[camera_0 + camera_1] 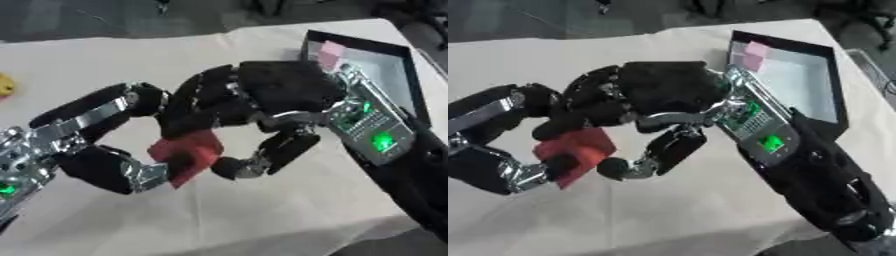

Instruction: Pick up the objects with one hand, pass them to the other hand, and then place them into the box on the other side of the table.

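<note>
A red block (185, 155) sits above the cloth-covered table (262, 220), left of the black box (398, 75). The left hand (105, 165) curls its fingers and thumb around the block's lower left side. The right hand (254, 100) closes over it from the box side, thumb touching its right edge. A pink object (331, 54) lies inside the box's far corner.

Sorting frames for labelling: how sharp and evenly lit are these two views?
Left eye view: soft all over, red block edges smeared between left hand and right hand. Right eye view: the same softness; green lights on the right forearm bloom; the box floor is pale, evenly lit.
</note>
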Robot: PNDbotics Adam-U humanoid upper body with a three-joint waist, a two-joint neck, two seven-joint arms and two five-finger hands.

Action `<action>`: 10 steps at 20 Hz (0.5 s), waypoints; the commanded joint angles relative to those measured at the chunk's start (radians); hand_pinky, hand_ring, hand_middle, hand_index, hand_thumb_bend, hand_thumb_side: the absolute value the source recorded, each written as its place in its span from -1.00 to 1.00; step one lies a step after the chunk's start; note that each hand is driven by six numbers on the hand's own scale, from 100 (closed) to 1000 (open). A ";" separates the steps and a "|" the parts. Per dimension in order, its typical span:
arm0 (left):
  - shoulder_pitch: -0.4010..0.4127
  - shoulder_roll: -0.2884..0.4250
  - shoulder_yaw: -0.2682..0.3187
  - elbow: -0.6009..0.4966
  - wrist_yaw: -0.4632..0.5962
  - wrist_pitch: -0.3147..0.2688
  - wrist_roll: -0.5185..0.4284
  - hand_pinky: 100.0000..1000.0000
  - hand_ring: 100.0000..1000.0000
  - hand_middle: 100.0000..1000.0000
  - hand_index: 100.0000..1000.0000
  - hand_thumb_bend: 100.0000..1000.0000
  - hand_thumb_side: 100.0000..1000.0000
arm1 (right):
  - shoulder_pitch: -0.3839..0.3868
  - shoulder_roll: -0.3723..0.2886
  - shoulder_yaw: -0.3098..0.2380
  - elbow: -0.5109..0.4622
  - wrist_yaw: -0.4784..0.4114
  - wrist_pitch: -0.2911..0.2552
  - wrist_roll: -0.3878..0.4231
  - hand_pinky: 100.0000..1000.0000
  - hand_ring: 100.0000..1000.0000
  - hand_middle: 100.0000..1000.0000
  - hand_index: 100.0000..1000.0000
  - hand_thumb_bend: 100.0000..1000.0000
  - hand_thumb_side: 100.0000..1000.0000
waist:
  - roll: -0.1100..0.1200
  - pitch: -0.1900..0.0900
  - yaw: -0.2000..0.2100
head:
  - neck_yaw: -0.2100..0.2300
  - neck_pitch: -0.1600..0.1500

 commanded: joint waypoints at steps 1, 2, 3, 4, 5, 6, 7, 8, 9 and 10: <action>-0.024 -0.001 0.009 -0.018 0.010 -0.002 -0.006 0.41 -0.12 -0.15 0.07 -1.00 -0.23 | -0.010 -0.006 -0.008 -0.002 0.009 -0.020 -0.020 0.60 0.51 -0.05 0.92 -1.00 -1.00 | 0.000 -0.015 0.001 | -0.004 -0.003; -0.024 -0.002 0.008 -0.018 0.012 -0.004 -0.010 0.41 -0.11 -0.14 0.08 -1.00 -0.19 | -0.009 -0.006 -0.009 -0.002 0.012 -0.018 -0.040 0.57 0.46 -0.13 0.88 -1.00 -1.00 | 0.000 -0.015 0.001 | -0.005 -0.003; -0.025 -0.003 0.008 -0.018 0.015 -0.007 -0.014 0.42 -0.09 -0.12 0.11 -1.00 -0.10 | -0.008 -0.006 -0.010 0.000 0.014 -0.014 -0.063 0.53 0.42 -0.19 0.84 -1.00 -1.00 | 0.000 -0.015 0.001 | -0.006 -0.003; -0.025 -0.004 0.006 -0.018 0.019 -0.013 -0.020 0.42 -0.08 -0.10 0.13 -1.00 0.00 | -0.008 -0.005 -0.010 0.002 0.015 -0.010 -0.087 0.50 0.36 -0.28 0.80 -1.00 -1.00 | 0.000 -0.015 0.001 | -0.006 -0.003; -0.025 -0.004 0.006 -0.018 0.021 -0.019 -0.027 0.43 -0.08 -0.09 0.14 -1.00 0.02 | -0.007 -0.005 -0.009 0.004 0.013 -0.007 -0.111 0.48 0.31 -0.34 0.78 -1.00 -1.00 | 0.000 -0.015 0.001 | -0.007 -0.003; -0.025 -0.003 0.005 -0.018 0.023 -0.025 -0.033 0.43 -0.06 -0.08 0.16 -1.00 0.15 | -0.006 -0.005 -0.007 0.006 0.012 -0.004 -0.132 0.43 0.24 -0.42 0.73 -1.00 -1.00 | 0.000 -0.015 0.001 | -0.007 -0.003; -0.024 -0.003 0.005 -0.018 0.024 -0.031 -0.040 0.44 -0.05 -0.06 0.17 -1.00 0.20 | -0.007 -0.005 -0.006 0.008 0.011 -0.001 -0.150 0.41 0.20 -0.48 0.72 -1.00 -1.00 | 0.000 -0.015 0.001 | -0.008 -0.003; -0.024 -0.003 0.004 -0.018 0.023 -0.036 -0.046 0.44 -0.04 -0.05 0.18 -1.00 0.24 | -0.007 -0.006 -0.005 0.009 0.010 0.000 -0.163 0.41 0.19 -0.50 0.71 -1.00 -1.00 | -0.001 -0.014 0.001 | -0.009 -0.003; -0.023 -0.003 0.004 -0.018 0.022 -0.040 -0.051 0.44 -0.04 -0.04 0.19 -1.00 0.30 | -0.007 -0.006 -0.004 0.011 0.011 -0.001 -0.170 0.40 0.18 -0.50 0.71 -1.00 -1.00 | -0.001 -0.014 0.000 | -0.009 -0.003; -0.023 -0.003 0.004 -0.018 0.022 -0.043 -0.056 0.44 -0.03 -0.04 0.20 -1.00 0.34 | -0.007 -0.006 -0.004 0.013 0.012 -0.002 -0.175 0.40 0.18 -0.51 0.71 -1.00 -1.00 | -0.001 -0.014 0.000 | -0.009 -0.003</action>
